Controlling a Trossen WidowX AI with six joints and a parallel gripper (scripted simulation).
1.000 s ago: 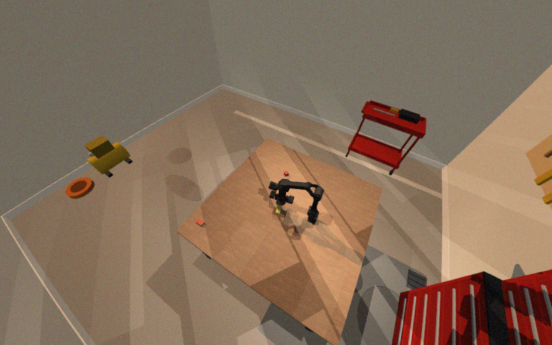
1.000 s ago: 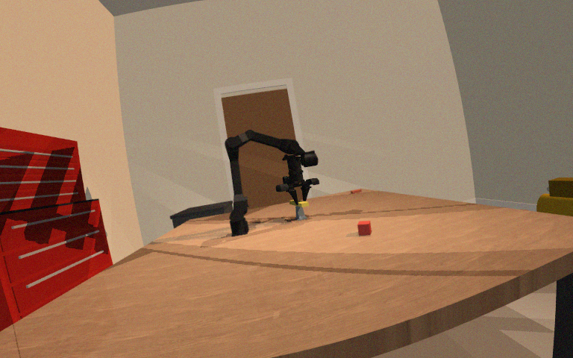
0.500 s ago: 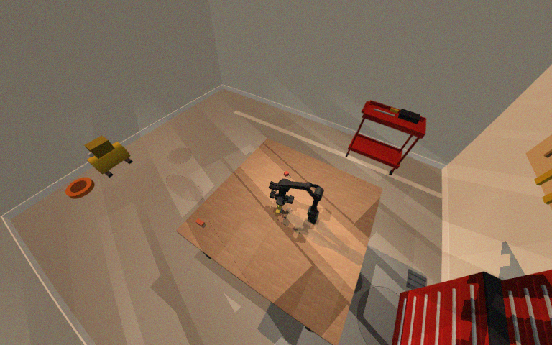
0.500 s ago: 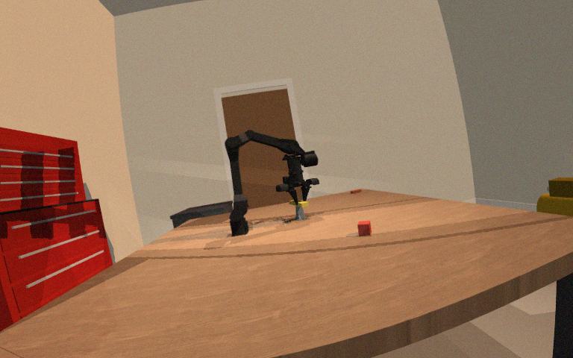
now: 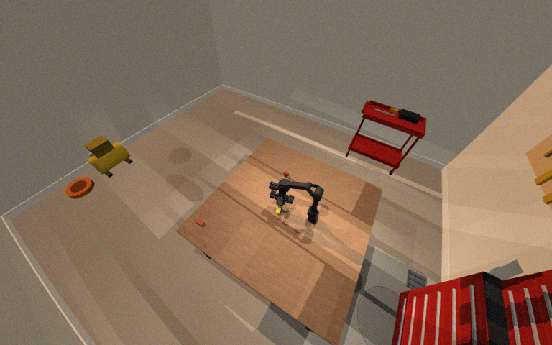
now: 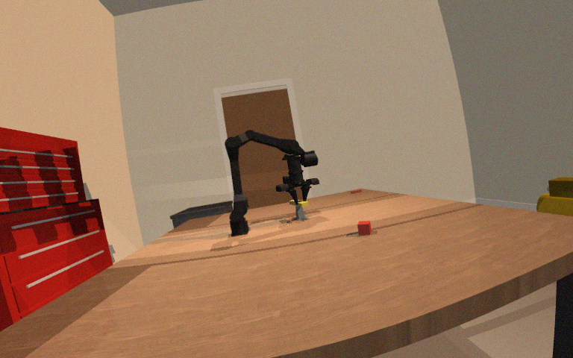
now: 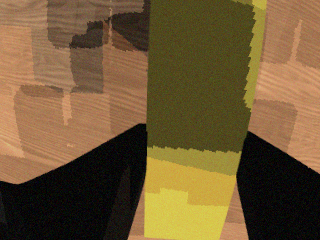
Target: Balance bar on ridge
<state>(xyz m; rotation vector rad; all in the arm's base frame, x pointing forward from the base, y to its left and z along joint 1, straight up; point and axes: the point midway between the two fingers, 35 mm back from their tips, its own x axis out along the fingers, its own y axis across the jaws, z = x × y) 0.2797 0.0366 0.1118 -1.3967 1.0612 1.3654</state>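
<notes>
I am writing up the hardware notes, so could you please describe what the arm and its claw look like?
The arm is matte black or dark charcoal throughout, built of slim rounded links joined by chunkier cylindrical joints, on a thicker black base. The claw is equally dark, with two tapered fingers under a boxy crossbar. No cables, logos or markings are visible at this distance.

We see a matt wooden table (image 6: 295, 291) with plank grain running across it, smooth all over. The bar (image 7: 200, 94) looks like flat yellow plastic, no shine. The gripper (image 6: 298, 197) is matt black, plastic-looking. At left in the exterior view, the red tool chest (image 6: 46, 227) reads as painted metal with pale metal handles.
</notes>
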